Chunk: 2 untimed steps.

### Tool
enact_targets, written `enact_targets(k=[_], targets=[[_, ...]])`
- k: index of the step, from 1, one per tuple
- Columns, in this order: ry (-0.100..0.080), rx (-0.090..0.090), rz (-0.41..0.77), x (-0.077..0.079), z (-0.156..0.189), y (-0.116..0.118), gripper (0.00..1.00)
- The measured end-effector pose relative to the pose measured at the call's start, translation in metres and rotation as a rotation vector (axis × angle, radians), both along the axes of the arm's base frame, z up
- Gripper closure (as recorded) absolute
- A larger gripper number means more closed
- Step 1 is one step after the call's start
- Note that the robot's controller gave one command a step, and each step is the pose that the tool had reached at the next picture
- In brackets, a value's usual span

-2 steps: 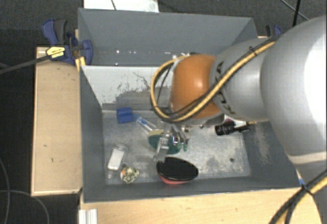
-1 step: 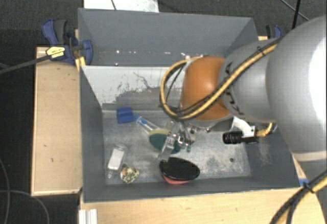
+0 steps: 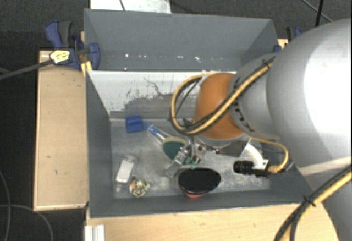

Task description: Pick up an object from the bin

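My gripper is low in the middle of the bin, under the arm's orange cover. Its metal tip rests against a teal rounded thing on the bin floor. Just in front of it lies a black oval thing with a red underside. A clear tube with a blue end lies slanted just left of the teal thing. Whether anything sits in the gripper is hidden.
A small blue block lies at the back left. A clear little bottle and a crumpled brownish scrap sit at the front left. A white piece shows at the right under the arm.
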<state>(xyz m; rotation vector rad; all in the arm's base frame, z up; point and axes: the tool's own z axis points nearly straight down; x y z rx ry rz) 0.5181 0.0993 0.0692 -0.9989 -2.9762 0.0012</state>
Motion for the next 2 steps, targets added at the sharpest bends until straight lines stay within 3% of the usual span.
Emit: enact_targets(k=[1,2], targets=[[-0.001,0.000,-0.002,0.0002,0.0001,0.0000,0.00],[0.000,0.001,-0.003,0.0001,0.0000,0.0000,1.00]])
